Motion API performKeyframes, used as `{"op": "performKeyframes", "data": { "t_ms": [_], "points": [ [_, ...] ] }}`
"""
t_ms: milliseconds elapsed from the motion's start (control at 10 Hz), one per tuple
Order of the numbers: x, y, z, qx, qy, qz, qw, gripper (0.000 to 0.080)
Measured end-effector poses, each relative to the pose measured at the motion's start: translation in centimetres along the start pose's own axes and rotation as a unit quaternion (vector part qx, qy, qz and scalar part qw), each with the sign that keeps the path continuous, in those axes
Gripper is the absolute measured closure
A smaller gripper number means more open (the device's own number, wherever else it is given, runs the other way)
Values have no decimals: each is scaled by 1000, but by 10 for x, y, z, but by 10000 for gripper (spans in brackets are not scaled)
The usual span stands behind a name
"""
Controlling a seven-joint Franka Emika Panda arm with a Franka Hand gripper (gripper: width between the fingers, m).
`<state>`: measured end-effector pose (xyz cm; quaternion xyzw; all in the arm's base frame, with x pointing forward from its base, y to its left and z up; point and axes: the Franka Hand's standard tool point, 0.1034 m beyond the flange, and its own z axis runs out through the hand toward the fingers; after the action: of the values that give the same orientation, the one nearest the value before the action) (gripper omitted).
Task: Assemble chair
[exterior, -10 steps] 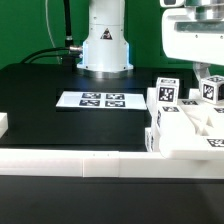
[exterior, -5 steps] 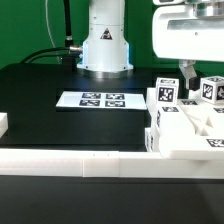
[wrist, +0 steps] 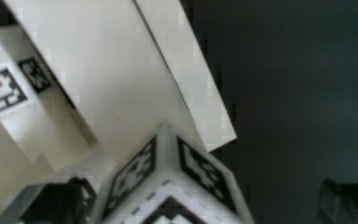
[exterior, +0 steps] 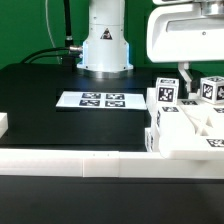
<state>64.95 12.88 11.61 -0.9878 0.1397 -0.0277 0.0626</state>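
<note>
The chair's white tagged parts (exterior: pixel 185 120) stand joined in a cluster at the exterior view's right, against the front border wall. Two tagged post tops (exterior: pixel 165 92) rise from the cluster. My gripper (exterior: pixel 202 72) hangs just above the right-hand post (exterior: pixel 211 89); one grey finger (exterior: pixel 186 72) shows beside it. In the wrist view the post's tagged corner (wrist: pixel 190 170) sits between my spread fingers (wrist: pixel 60 203), touching neither, with a white slab (wrist: pixel 114 70) beyond. The gripper (wrist: pixel 208 208) is open and holds nothing.
The marker board (exterior: pixel 100 100) lies flat on the black table, in front of the robot base (exterior: pixel 105 45). A long low white border wall (exterior: pixel 80 160) runs along the front edge, with a short white block (exterior: pixel 4 124) at the exterior view's left.
The jaws have gone from shut to wide open. The visible finger and the hand have shifted towards the exterior view's left. The chair parts have not moved.
</note>
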Motion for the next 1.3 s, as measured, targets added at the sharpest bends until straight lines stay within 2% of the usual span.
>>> {"op": "performKeyframes", "data": {
  "t_ms": [500,600,700,800,900,1000,1300],
  "points": [
    [3,7,0,-4,0,-159,987,150],
    [3,7,0,-4,0,-174,985,191],
    [3,8,0,-6,0,-183,983,191],
    [3,8,1,-6,0,-181,984,384],
    [3,8,1,-6,0,-181,984,384],
    [3,8,1,-6,0,-180,984,517],
    [4,9,1,-5,1,-156,988,517]
  ]
}}
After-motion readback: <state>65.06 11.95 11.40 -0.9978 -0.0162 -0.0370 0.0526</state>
